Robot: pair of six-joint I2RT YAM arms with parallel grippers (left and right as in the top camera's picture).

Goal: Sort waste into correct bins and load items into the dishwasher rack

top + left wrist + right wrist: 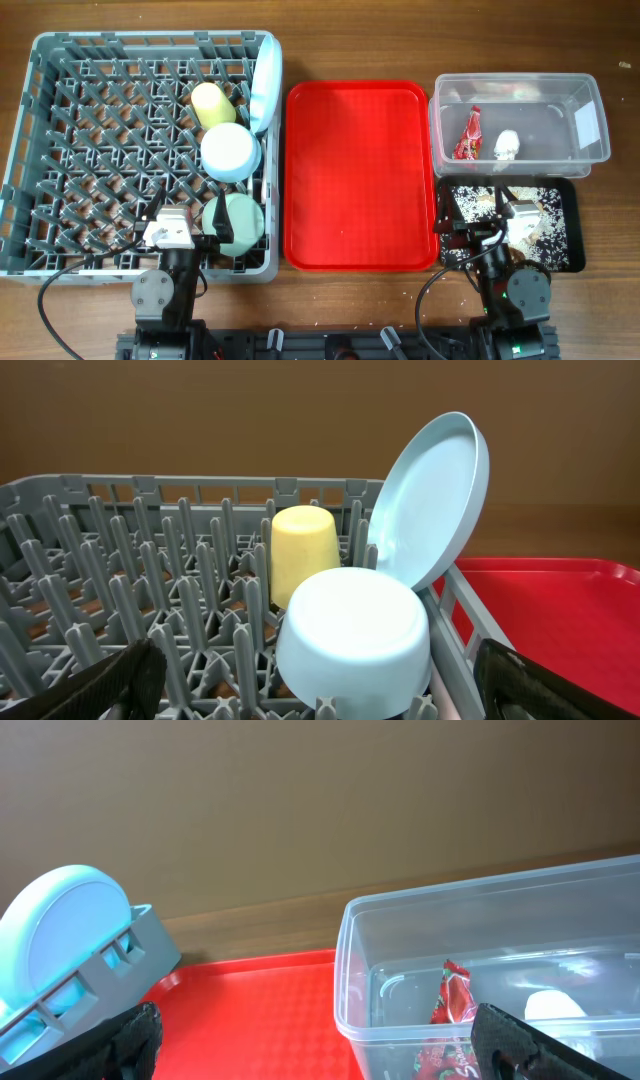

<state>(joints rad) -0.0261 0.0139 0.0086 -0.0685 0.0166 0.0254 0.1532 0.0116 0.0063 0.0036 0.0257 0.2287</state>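
Left tool [320,692] spread wide, light blue bowl [350,632] right ahead; right tool [325,1045] wide too, clear tub [362,985] just ahead-right.

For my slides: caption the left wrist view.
Yellow cup, upturned blue bowl and leaning blue plate loaded in the grey rack.

A flat red tray [358,175], rectangular with rounded corners and a low raised rim, lies in the middle of the wooden table [400,40], its long sides running front to back. Behind the table's far edge stands a plain brown wall [300,810].
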